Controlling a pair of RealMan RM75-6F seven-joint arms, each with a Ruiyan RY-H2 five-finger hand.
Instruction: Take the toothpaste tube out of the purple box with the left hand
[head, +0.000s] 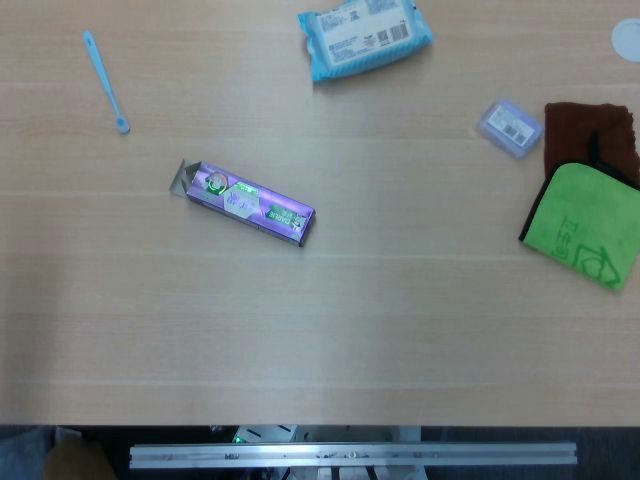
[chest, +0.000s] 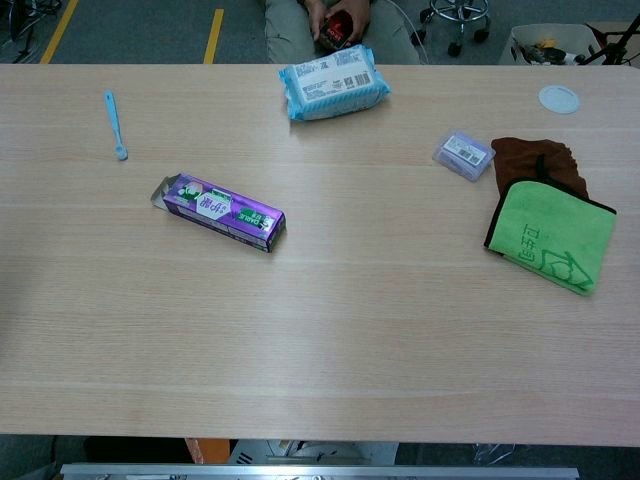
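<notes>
the long purple cardboard toothpaste box (head: 248, 202) (chest: 219, 211) lies flat left of centre on the pale wooden table (head: 330, 330), slanting toward the lower right, its grey end flap open at the upper left. neither robot hand shows in either view, so their state cannot be told. a light blue toothbrush (head: 105, 81) lies at the upper left.

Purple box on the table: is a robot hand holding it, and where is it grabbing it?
No. Neither robot hand appears in either view, so nothing holds the purple box. It lies untouched on the table, its left end flap open.
</notes>
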